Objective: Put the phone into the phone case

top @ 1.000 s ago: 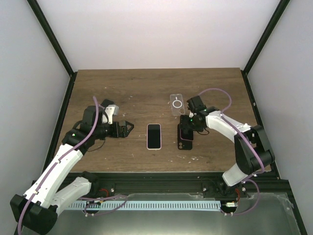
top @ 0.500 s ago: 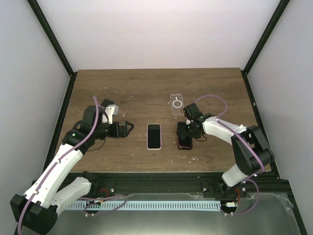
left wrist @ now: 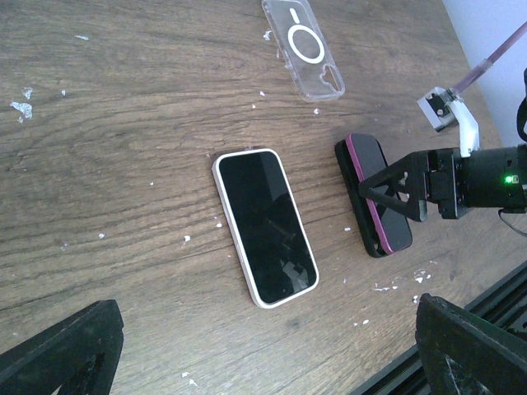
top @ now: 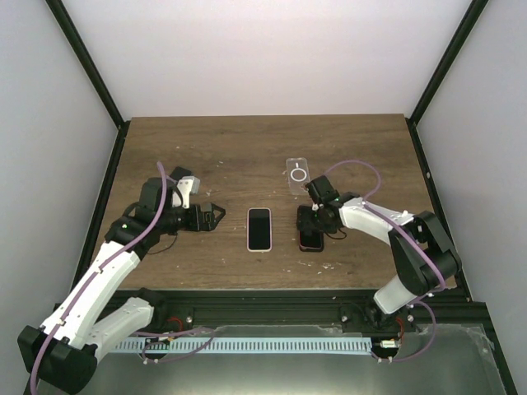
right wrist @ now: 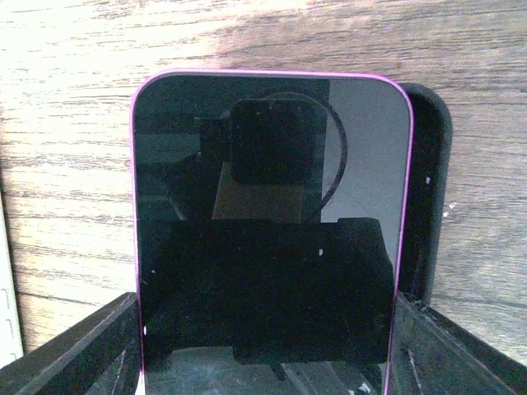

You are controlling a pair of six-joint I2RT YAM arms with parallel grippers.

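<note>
My right gripper [top: 313, 217] is shut on the sides of a dark phone with a magenta rim [right wrist: 272, 206]. It holds the phone tilted over a black phone case [right wrist: 430, 181] that lies on the table. The left wrist view shows the same phone [left wrist: 387, 216] resting partly in the black case [left wrist: 352, 183], with the right gripper [left wrist: 384, 189] around it. My left gripper [top: 211, 216] is open and empty, left of the middle; its fingers [left wrist: 62, 354] frame the bottom of the left wrist view.
A phone with a white rim [top: 259, 228] lies face up between the arms and also shows in the left wrist view [left wrist: 265, 226]. A clear case with a ring [top: 297, 176] lies behind the right gripper. White specks dot the wooden table [top: 206, 156].
My right gripper has shifted slightly toward my base and down, bringing the magenta-rimmed phone lower over the black case. The left arm has not moved.
</note>
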